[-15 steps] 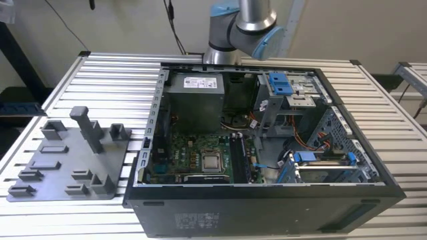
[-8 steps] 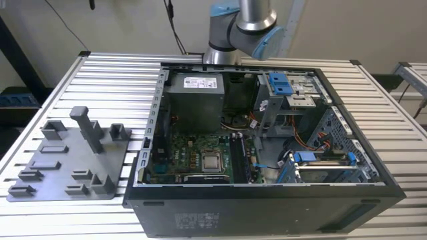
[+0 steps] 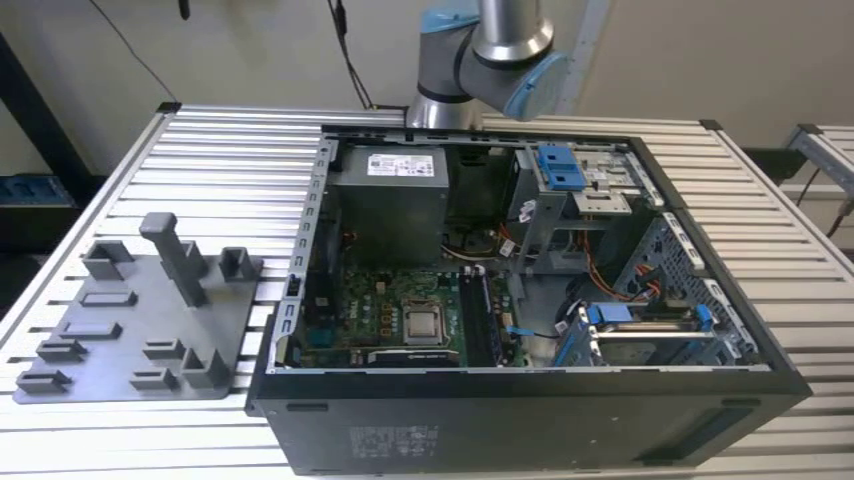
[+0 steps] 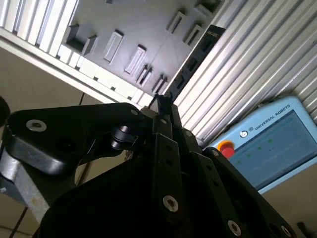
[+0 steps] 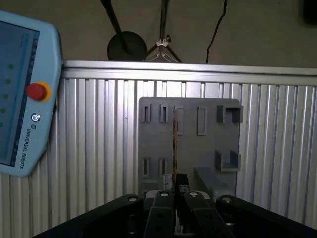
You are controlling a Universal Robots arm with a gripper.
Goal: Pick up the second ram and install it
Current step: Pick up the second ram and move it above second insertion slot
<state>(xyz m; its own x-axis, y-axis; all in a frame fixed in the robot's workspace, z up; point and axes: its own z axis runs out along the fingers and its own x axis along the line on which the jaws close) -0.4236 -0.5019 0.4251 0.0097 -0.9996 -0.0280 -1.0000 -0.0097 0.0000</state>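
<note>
My gripper (image 4: 161,103) is shut on the second ram (image 4: 196,53), a long dark board that sticks out beyond the black fingertips. In the first wrist view the ram (image 5: 174,141) shows edge-on as a thin line rising from the gripper (image 5: 176,192), in front of the grey holder plate (image 5: 190,148). The stick hangs in the air, clear of the plate's slots. In the exterior view the open computer case (image 3: 534,390) lies on the table with its motherboard (image 3: 387,315) exposed, and the arm (image 3: 487,50) rises out of the picture behind it.
The grey holder plate (image 3: 134,335) with upright blocks lies on the slatted table (image 3: 227,170) at the exterior view's left of the case. A pale blue teach pendant (image 5: 22,99) with a red button rests on the slats near the plate. Cables and drive cages fill the case's right half.
</note>
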